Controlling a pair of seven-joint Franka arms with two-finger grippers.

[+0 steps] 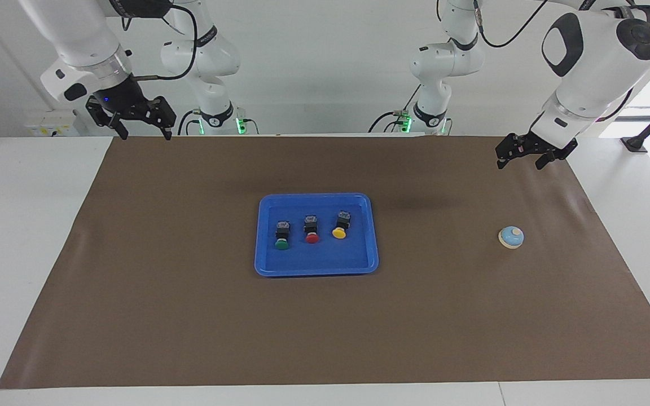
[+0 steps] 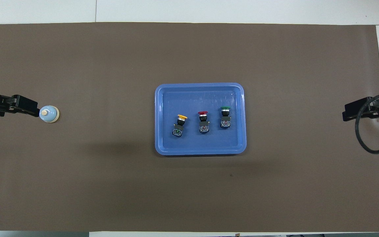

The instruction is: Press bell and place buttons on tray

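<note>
The blue tray (image 1: 313,197) (image 2: 199,85) lies mid-mat. Three buttons lie in it in a row: green (image 1: 281,236) (image 2: 225,116), red (image 1: 311,230) (image 2: 203,121) and yellow (image 1: 341,225) (image 2: 180,124). The light blue bell (image 1: 511,237) (image 2: 49,114) stands alone on the mat toward the left arm's end. My left gripper (image 1: 518,164) (image 2: 31,109) hangs open and empty above the mat, raised well clear of the bell. My right gripper (image 1: 146,135) (image 2: 346,114) waits open and empty, high over the mat's edge at the right arm's end.
A brown mat (image 1: 189,316) (image 2: 110,184) covers most of the white table (image 1: 26,225). A black cable (image 2: 367,146) loops down from the right arm over the mat's edge.
</note>
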